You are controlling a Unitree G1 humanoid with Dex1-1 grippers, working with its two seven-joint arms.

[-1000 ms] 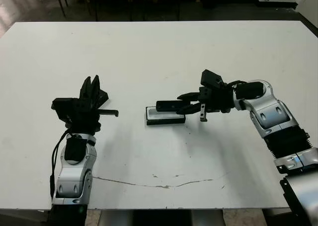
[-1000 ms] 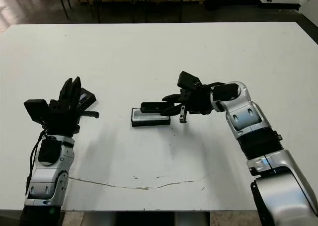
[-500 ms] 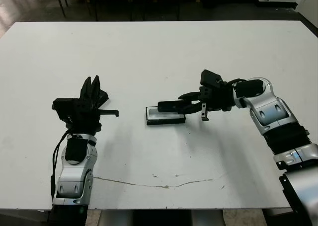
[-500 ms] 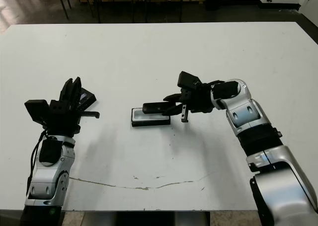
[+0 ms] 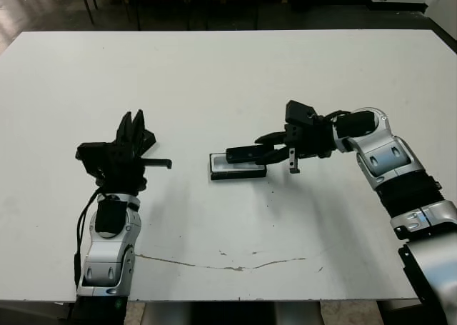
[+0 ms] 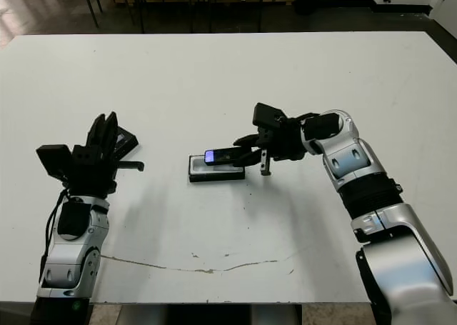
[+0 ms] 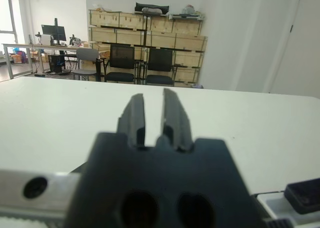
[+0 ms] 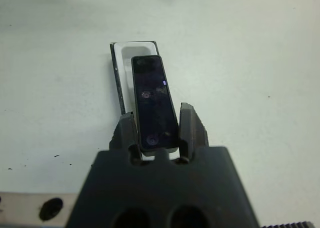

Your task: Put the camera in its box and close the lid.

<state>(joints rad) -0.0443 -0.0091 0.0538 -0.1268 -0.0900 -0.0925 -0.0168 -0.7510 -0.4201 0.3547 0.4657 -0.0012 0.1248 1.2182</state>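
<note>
On the white desk (image 5: 228, 89), the right jaws (image 5: 265, 146) are closed on one end of the slim dark rectangular camera (image 6: 227, 155), which has a bluish-purple glowing patch at its free end. The camera is held flat just above the small shallow black box with white lining (image 5: 237, 169), along its length, near the middle of the desk. The left jaws (image 5: 133, 125) stand at about 9 o'clock from the box, well apart from it, fingers pointing up, almost closed with a narrow gap, and holding nothing. A thin flat black lid (image 6: 126, 139) lies just beside the left jaws, partly hidden
</note>
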